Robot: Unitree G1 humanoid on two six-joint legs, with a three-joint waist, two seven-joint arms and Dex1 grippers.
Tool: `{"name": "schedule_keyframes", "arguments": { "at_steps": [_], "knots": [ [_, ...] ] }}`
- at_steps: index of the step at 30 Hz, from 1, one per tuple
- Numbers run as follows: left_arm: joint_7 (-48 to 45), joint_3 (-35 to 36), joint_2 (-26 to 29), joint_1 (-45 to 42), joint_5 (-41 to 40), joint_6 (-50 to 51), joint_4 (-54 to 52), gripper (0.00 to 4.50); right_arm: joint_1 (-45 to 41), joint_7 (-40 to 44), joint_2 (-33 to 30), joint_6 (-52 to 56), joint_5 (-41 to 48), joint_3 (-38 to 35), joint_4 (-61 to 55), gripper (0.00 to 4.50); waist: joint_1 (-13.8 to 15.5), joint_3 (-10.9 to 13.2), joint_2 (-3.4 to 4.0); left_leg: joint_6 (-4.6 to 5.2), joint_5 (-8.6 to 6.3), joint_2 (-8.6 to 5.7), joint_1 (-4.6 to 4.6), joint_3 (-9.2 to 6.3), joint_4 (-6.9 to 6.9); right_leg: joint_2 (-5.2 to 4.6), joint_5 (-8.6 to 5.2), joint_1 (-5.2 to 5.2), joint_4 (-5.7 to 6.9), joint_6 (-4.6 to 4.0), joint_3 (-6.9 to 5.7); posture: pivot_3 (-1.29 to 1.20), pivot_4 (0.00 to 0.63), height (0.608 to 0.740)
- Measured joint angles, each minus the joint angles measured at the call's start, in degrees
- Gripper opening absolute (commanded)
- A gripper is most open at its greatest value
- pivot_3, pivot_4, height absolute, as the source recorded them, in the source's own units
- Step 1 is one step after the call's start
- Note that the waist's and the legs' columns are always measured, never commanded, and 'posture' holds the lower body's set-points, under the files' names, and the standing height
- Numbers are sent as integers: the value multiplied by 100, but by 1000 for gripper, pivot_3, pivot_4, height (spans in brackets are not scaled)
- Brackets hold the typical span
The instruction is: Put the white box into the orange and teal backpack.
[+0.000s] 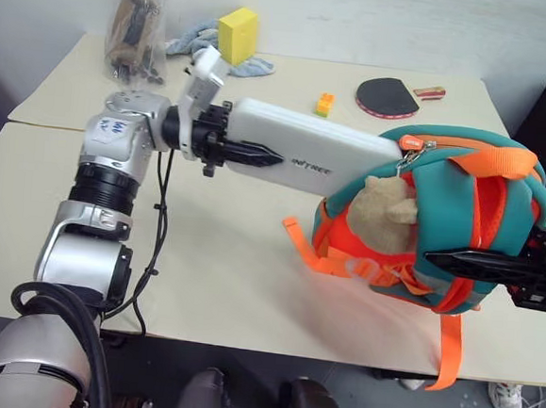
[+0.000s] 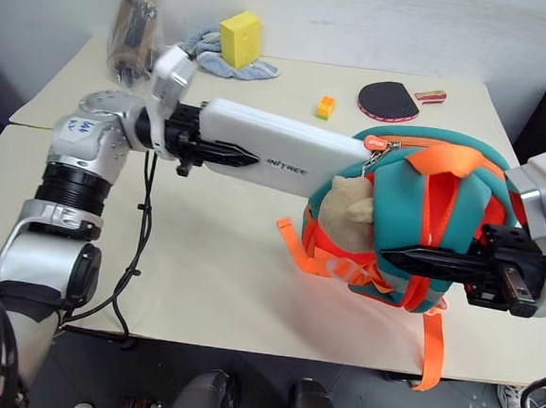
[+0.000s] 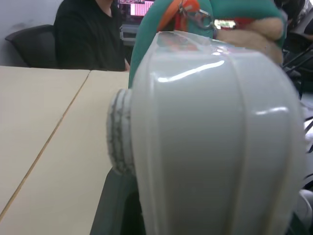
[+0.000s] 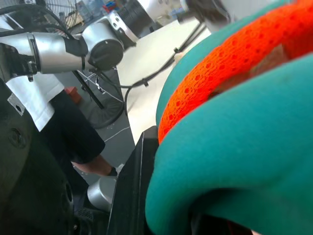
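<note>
While held level, white box [image 1: 306, 145] clamped in left jaws | right jaws pinch orange and teal backpack [image 1: 461, 219] | box tip at its opening

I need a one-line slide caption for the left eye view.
Left tool pushes the white box into the backpack, which the right tool holds above the table.

Head stereo pair overlooking table [image 1: 247, 287], wrist cameras close-up

Even, bright room light is seen in the head views; soft shadows are cast on the worktop [image 1: 250, 259] under the backpack [image 1: 462, 209]. Glare streaks are seen on the white box [image 3: 210, 147], which is blurred up close. Wrist pics are soft & fuzzy nearby.
</note>
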Motion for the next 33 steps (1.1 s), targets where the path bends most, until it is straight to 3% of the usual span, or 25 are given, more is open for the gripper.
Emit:
{"name": "schedule_keyframes", "arguments": {
  "at_steps": [4,10,14,21,27,33],
  "knots": [
    [144,-232,-749,2,258,-290,29,1193,-255,-193,176,-112,3,380,-134,15,28,0,-1,5,-3,-1,-5,0,5,-1,0,-1,-2,0,0,0,150,740],
    [1079,-525,-2088,2,707,-639,160,1193,-377,-441,432,-279,-110,710,-258,15,99,1,-2,7,-4,0,-13,1,8,2,0,-11,2,1,1,0,150,740],
    [1594,-665,-2484,-23,985,-669,227,2471,-314,-514,501,-386,-228,733,-395,0,92,1,-1,6,-4,1,-11,1,9,5,0,-13,11,1,4,0,150,740],
    [1494,-560,-1846,-54,1011,-575,167,4483,43,-569,617,-506,-371,727,-509,0,15,1,-1,1,1,3,-3,1,5,7,0,-12,22,0,7,0,150,740],
    [298,-53,-475,-55,394,96,-274,4483,252,-652,710,-627,-548,728,-570,0,-58,1,1,-7,5,5,1,-2,-4,10,-2,-18,26,-3,8,0,150,740],
    [-4,247,193,17,-578,1608,-1553,4483,230,-759,783,-696,-639,765,-567,0,2,1,0,4,-1,-2,-11,-16,19,-4,-1,-3,24,-2,-1,0,150,740]
  ]
}}
